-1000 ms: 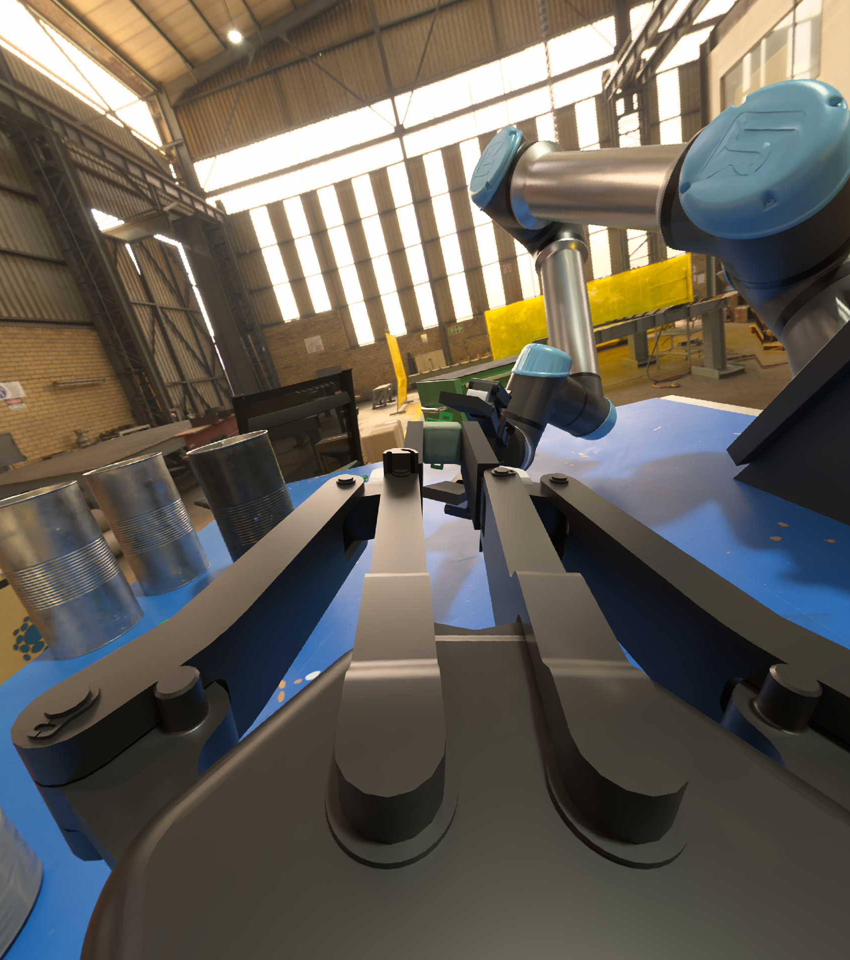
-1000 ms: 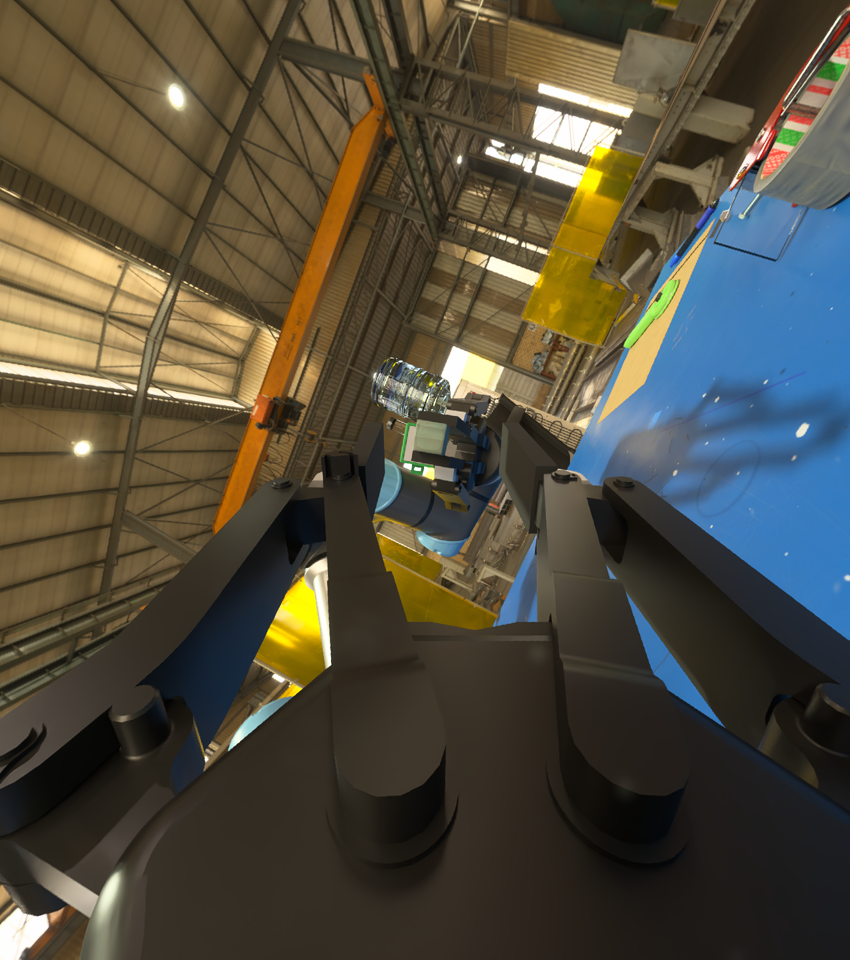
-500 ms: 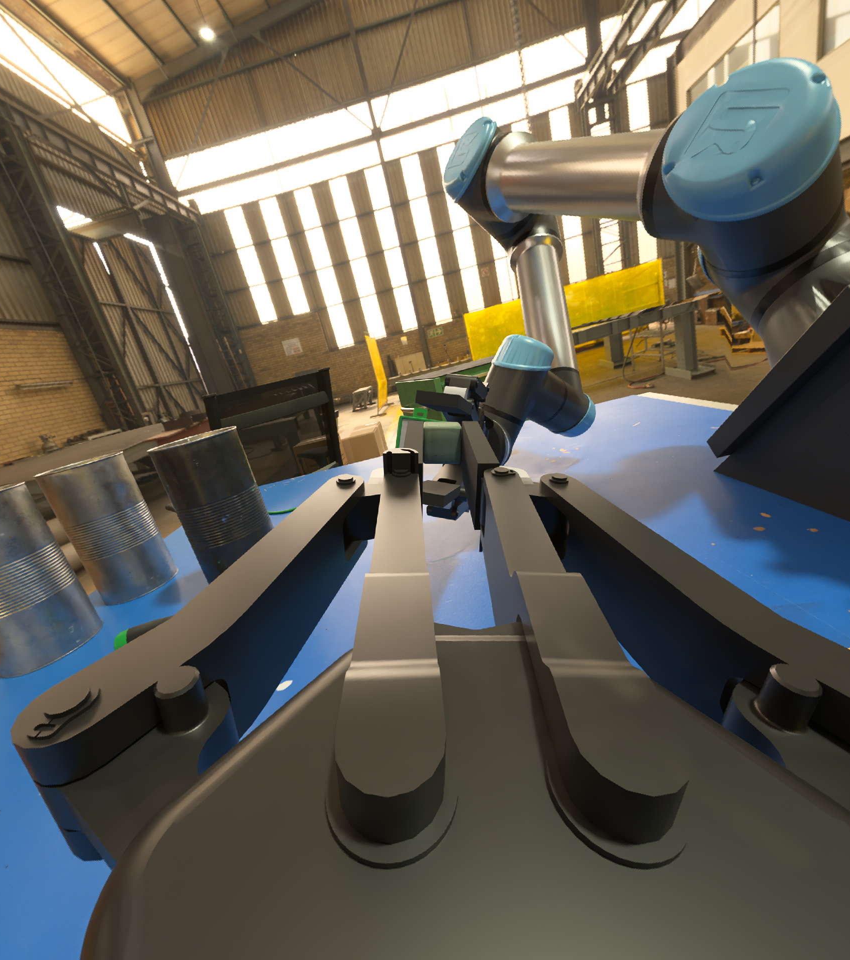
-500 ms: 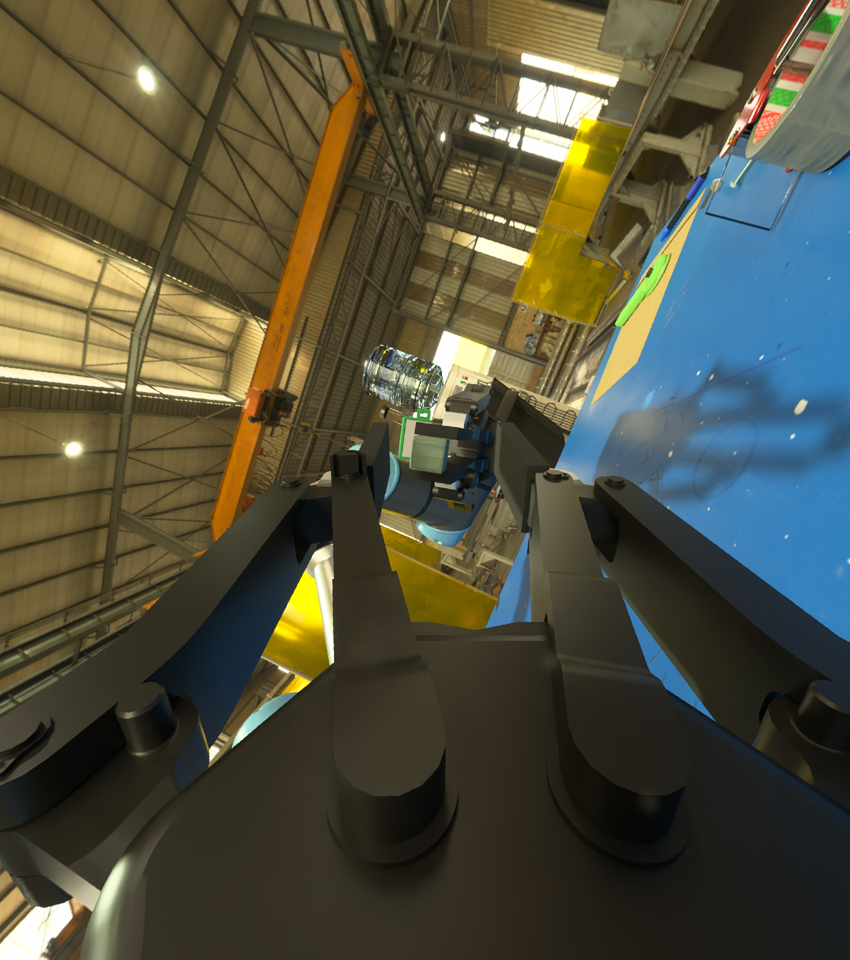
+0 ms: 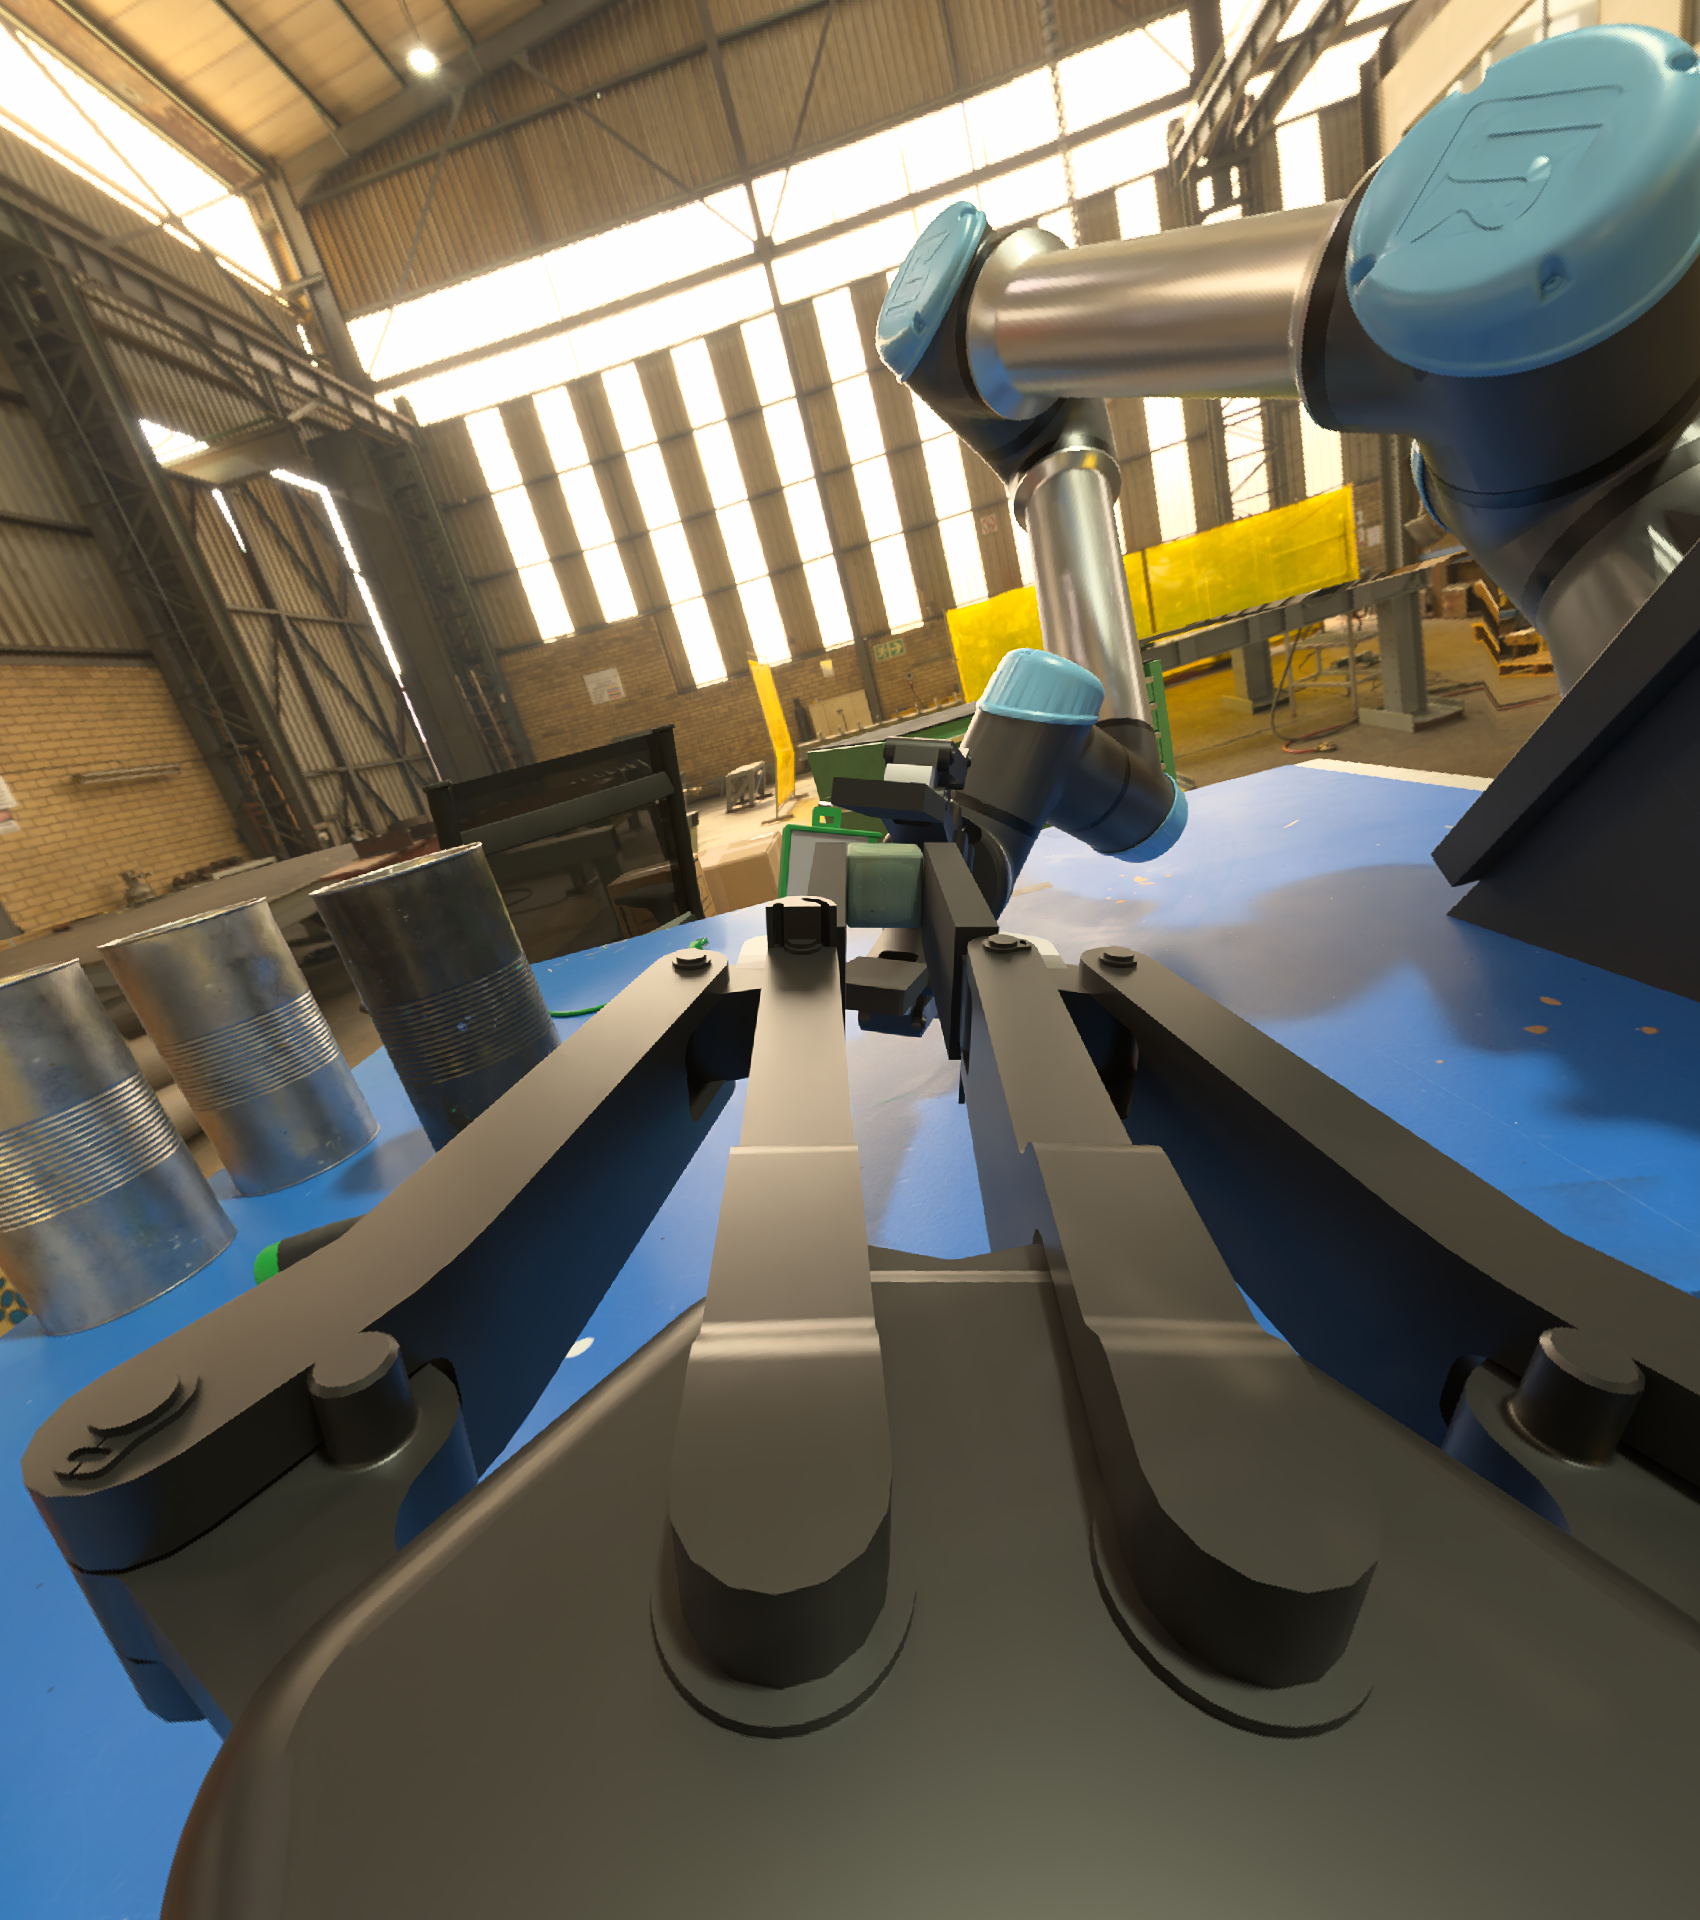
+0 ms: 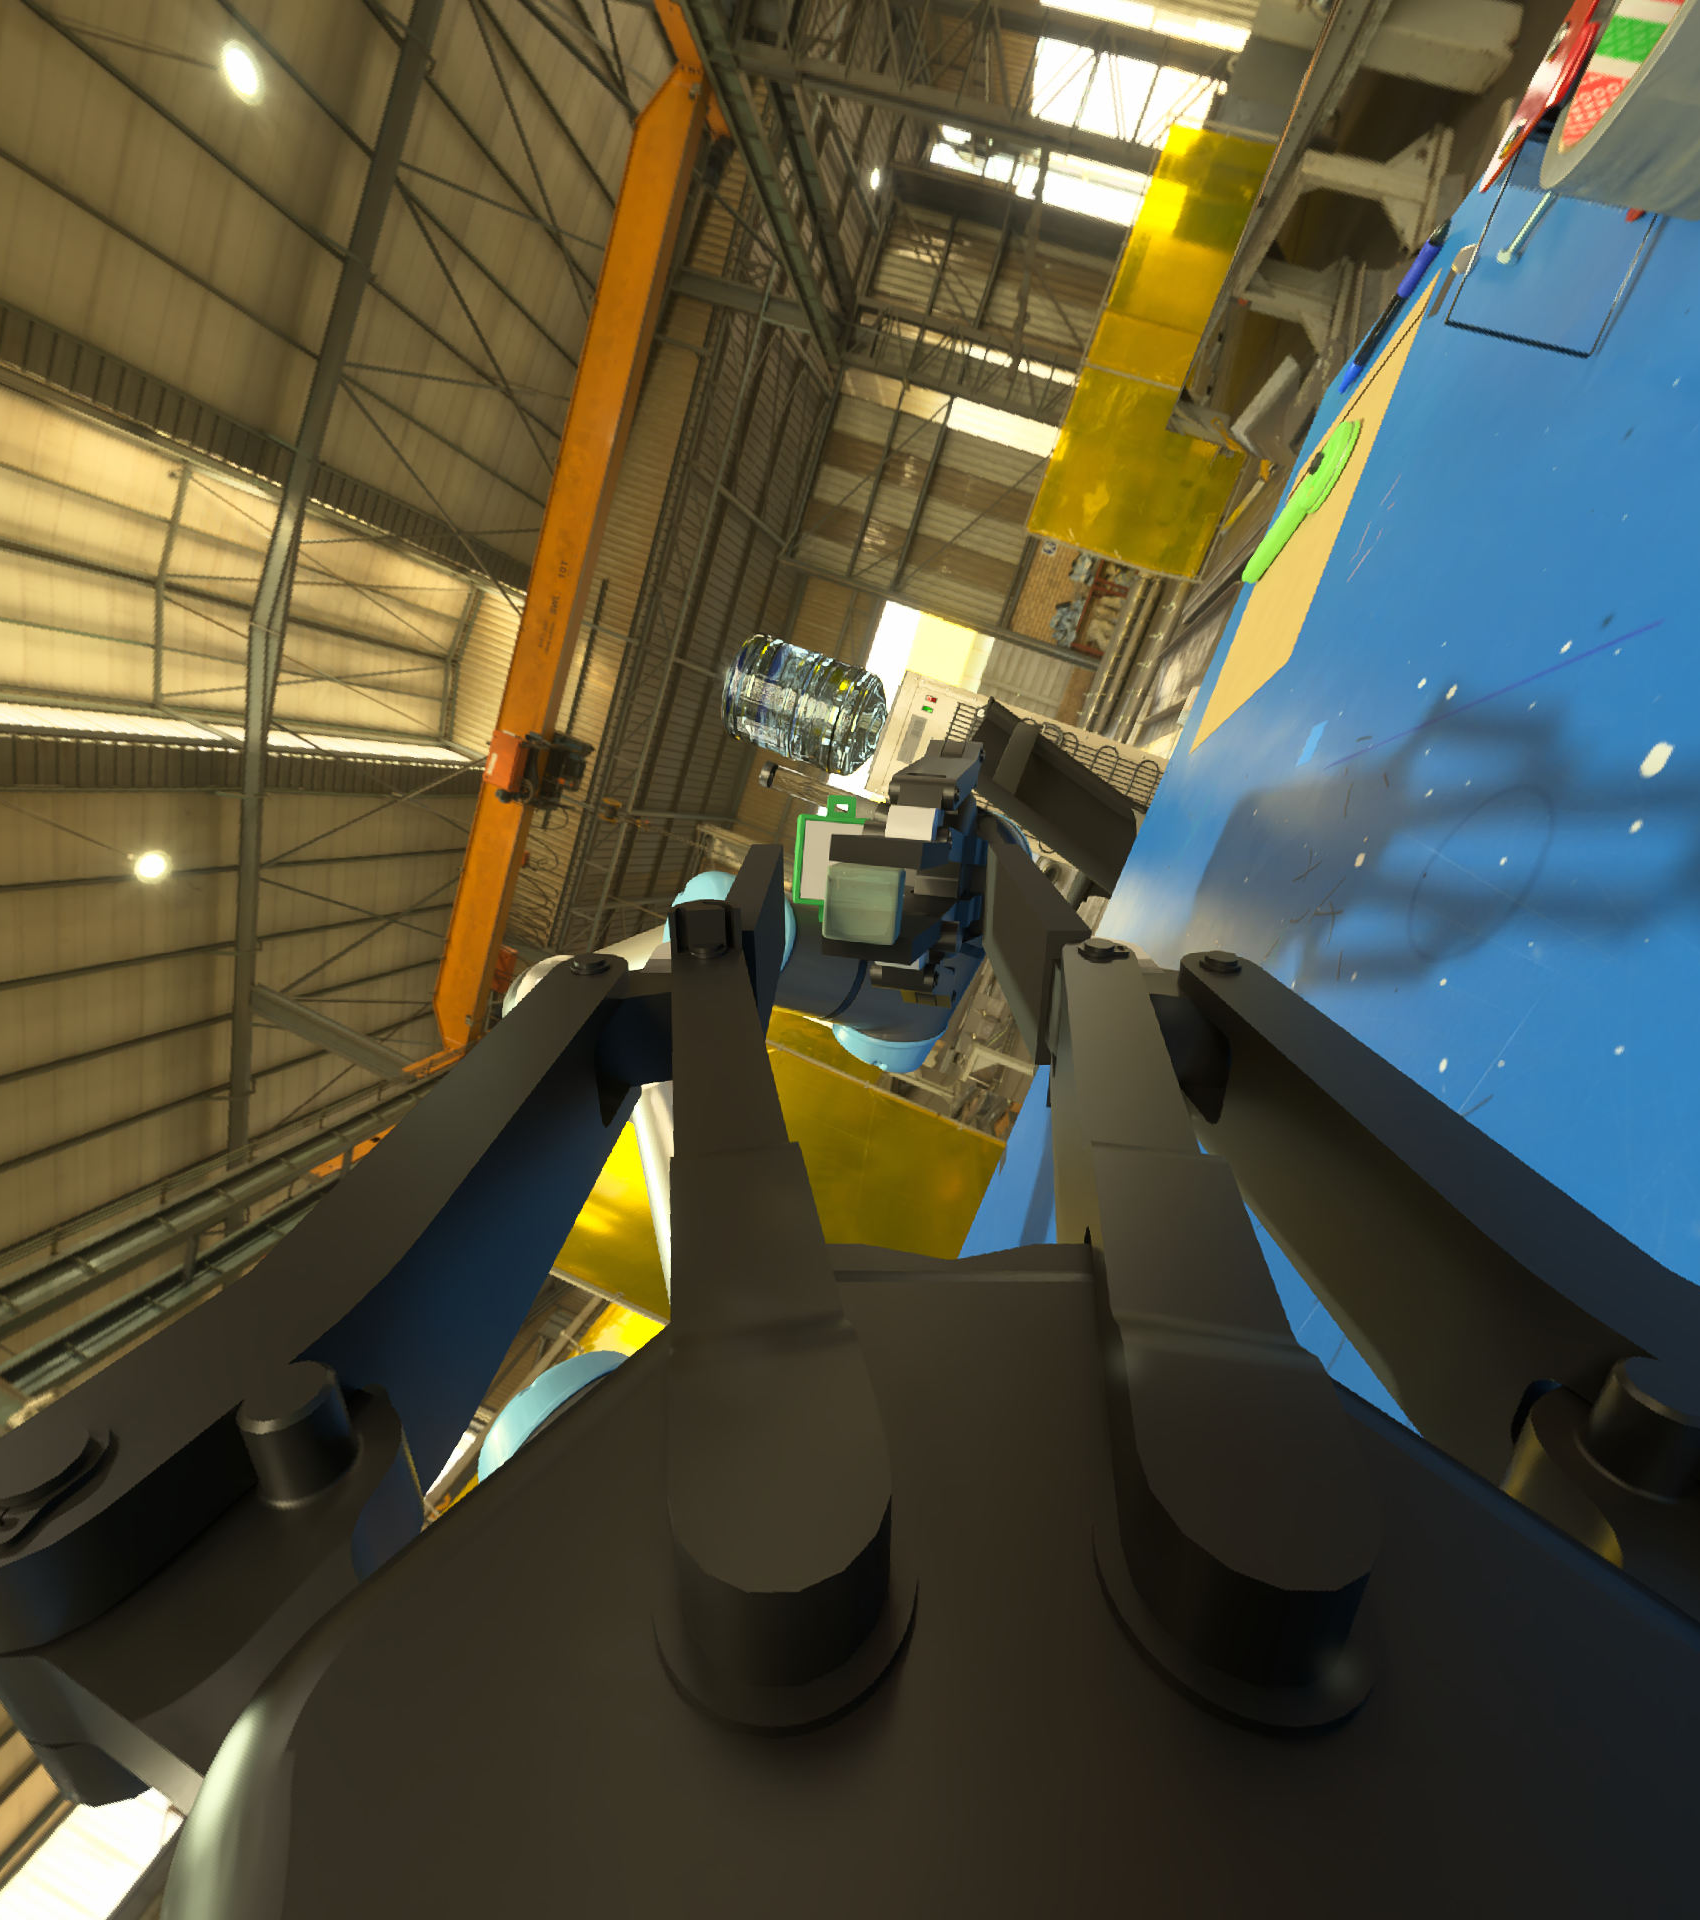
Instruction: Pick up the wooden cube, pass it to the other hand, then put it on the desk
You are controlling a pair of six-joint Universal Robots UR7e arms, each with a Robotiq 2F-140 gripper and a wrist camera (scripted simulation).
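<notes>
Between your left gripper [image 5: 882,920] jaws sits the pale green-grey cube [image 5: 884,883], pinched; only the right view shows the right gripper [image 6: 893,914] spread around it.

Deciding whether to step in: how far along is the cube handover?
Done: the wooden cube is off the desk, pinched in the left gripper. In hand: the pass, with the right gripper open, its fingers straddling the cube without visibly touching it. Left: right gripper closes, left gripper releases, then the cube goes down on the desk.
</notes>
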